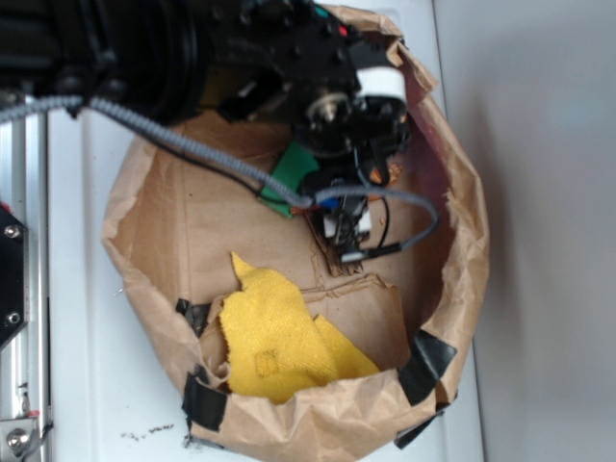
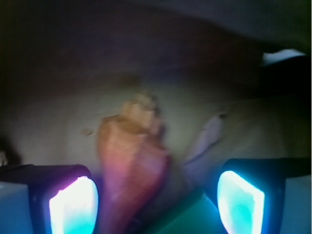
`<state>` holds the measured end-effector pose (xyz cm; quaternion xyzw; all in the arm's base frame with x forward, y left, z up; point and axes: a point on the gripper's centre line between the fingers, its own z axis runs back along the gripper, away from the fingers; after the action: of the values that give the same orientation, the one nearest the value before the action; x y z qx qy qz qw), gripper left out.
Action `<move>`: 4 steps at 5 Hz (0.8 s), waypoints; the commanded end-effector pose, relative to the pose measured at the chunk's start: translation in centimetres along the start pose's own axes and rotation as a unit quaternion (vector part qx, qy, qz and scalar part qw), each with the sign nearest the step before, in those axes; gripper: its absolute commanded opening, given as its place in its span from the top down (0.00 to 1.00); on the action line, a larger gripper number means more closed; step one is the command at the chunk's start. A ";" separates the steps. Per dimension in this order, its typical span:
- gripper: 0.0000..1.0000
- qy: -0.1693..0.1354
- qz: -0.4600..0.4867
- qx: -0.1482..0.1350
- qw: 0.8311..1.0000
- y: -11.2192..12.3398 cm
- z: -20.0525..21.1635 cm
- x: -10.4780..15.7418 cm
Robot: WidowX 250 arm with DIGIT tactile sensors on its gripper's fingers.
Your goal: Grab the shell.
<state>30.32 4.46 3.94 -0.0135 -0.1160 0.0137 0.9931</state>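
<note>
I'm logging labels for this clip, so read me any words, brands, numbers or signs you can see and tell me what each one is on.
None can be read in either view.
Paper bag, yellow cloth, green block: no print visible.
Shell and gripper: blurred in the wrist view, no lettering discernible.

A white table top [image 1: 87, 289] meets a pale grey wall [image 1: 549, 192] in soft light.

Gripper [image 2: 156, 202] lowered, fingers [image 2: 73, 204] apparently spread wide apart
</note>
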 end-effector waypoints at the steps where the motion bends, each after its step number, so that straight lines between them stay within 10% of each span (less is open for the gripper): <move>1: 0.00 -0.047 -0.001 -0.030 0.998 -1.6 4.5 1.5; 4: 0.00 -0.050 0.012 -0.018 0.999 -1.5 3.9 3.6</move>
<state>31.98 3.68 6.78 -0.0347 -0.1351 0.0326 0.9897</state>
